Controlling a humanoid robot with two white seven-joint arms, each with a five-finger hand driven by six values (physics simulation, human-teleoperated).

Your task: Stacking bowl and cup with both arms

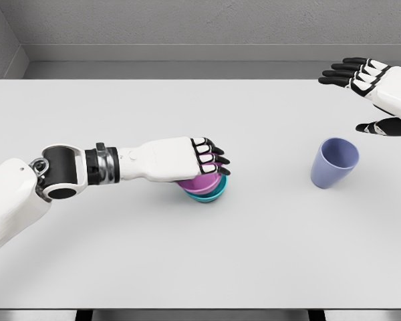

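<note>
A purple bowl (202, 182) sits nested inside a teal bowl (209, 194) near the middle of the table. My left hand (210, 160) lies over the purple bowl with its fingers curled down on the rim. A lavender cup (333, 162) stands upright on the right side of the table, apart from the bowls. My right hand (369, 87) hovers above and to the right of the cup, fingers spread and holding nothing.
The white table (120, 254) stretches wide around the objects, with its front edge at the bottom of the view. A grey wall and ledge run behind the far edge.
</note>
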